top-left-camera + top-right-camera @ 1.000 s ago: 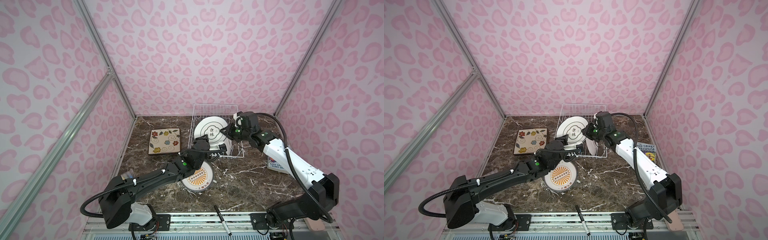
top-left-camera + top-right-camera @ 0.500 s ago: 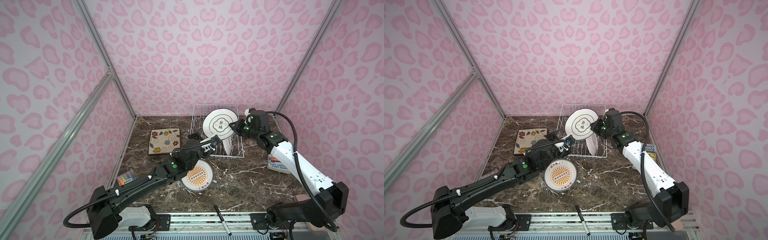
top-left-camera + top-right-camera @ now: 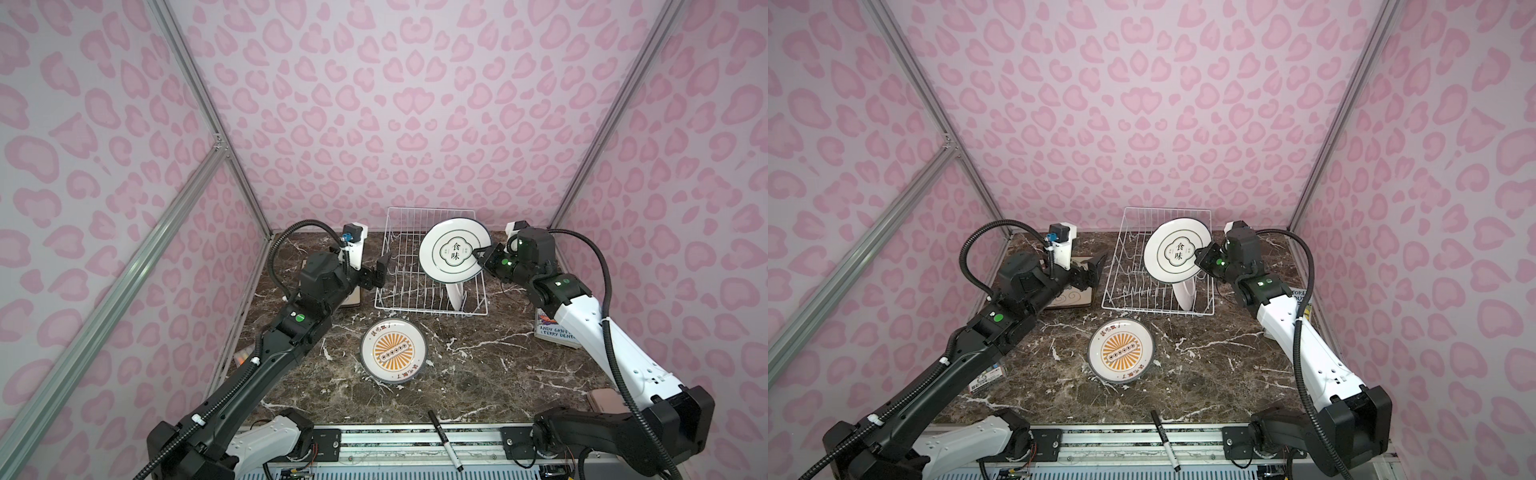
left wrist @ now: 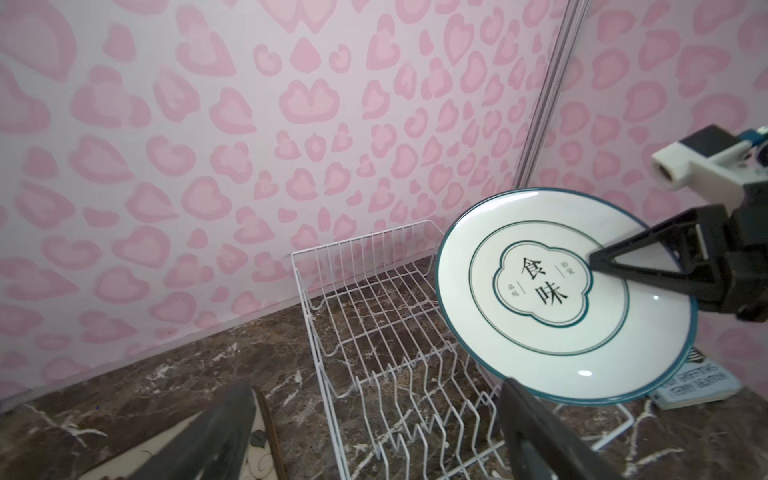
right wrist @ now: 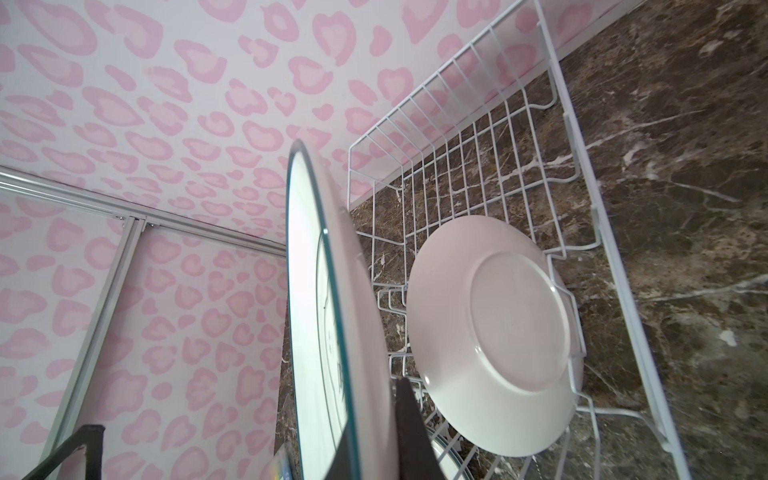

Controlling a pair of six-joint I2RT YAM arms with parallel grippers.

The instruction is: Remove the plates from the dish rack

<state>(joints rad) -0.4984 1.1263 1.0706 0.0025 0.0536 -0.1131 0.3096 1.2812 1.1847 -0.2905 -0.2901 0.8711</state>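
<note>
The white wire dish rack [image 3: 415,270] [image 3: 1142,270] stands at the back of the table. My right gripper [image 3: 482,254] [image 3: 1202,254] [image 5: 370,415] is shut on the rim of a round white plate with Chinese characters [image 3: 454,249] [image 3: 1177,249] [image 4: 561,299] [image 5: 328,332], held upright above the rack's right half. Another white plate [image 3: 456,293] [image 5: 494,340] stands in the rack's tines. A sunburst plate [image 3: 393,351] [image 3: 1121,351] lies flat in front of the rack. My left gripper [image 3: 376,270] [image 3: 1094,270] [image 4: 376,386] hangs open and empty left of the rack, above a square plate [image 3: 1071,297].
A book [image 3: 555,332] [image 4: 698,382] lies right of the rack, under the right arm. A black marker [image 3: 445,440] lies on the front rail. A small colourful box [image 3: 984,378] sits by the left wall. The pink walls stand close behind and beside the rack.
My right gripper has lifted the characters plate up out of the rack. My left gripper has moved from the rack's front corner up to its left side and opened wider.
</note>
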